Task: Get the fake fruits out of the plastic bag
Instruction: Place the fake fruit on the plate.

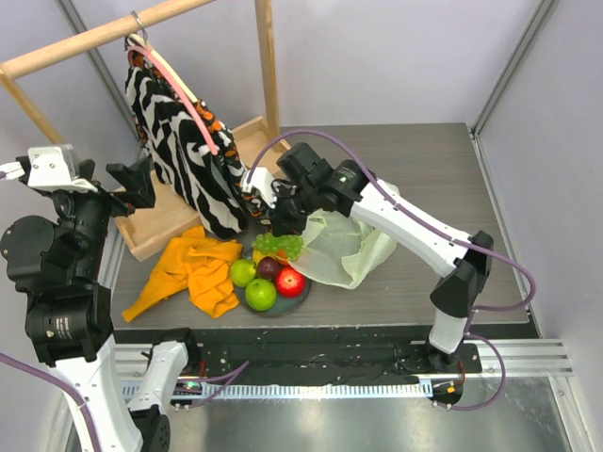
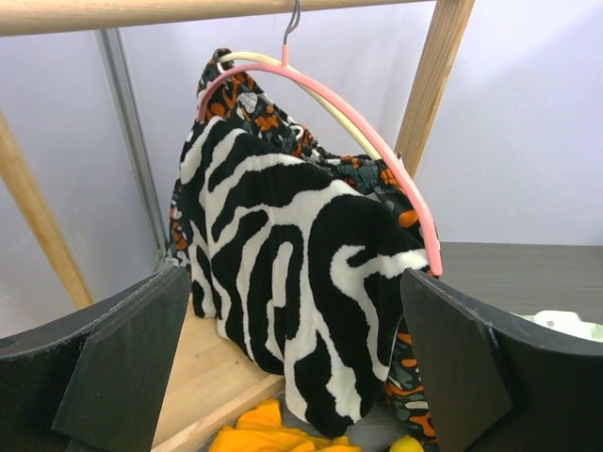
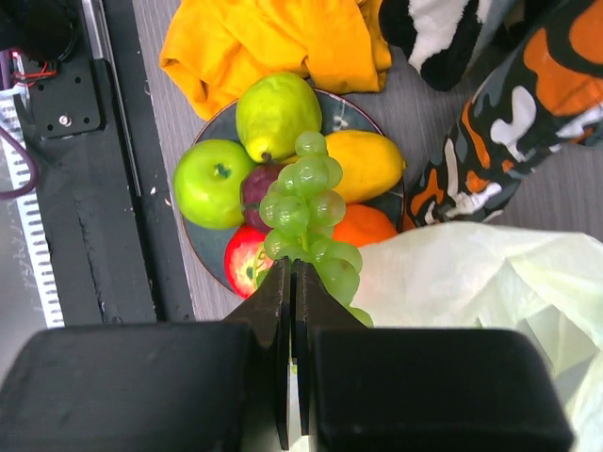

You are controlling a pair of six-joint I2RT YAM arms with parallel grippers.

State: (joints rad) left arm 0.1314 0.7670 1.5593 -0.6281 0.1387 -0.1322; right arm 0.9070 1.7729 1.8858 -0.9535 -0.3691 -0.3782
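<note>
my right fingers [image 3: 268, 306] black | grapes [image 3: 306, 212] pale green | bag [image 3: 471, 273] translucent pale green | plate [image 3: 205, 247] grey-blue | cloth [image 3: 273, 38] orange-yellow | dress [image 2: 283, 264] black-and-white zebra stripes | hanger [image 2: 358, 113] pink | counter [image 1: 424, 160] grey

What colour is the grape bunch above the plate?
The grape bunch is light, translucent green, shown best in the right wrist view.

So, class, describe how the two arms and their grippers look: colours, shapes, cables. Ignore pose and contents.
Left arm and right arm: white links, bulky black joints. A purple cable runs along the right one. Left gripper and right gripper: matte black, wedge-shaped fingers.
</note>
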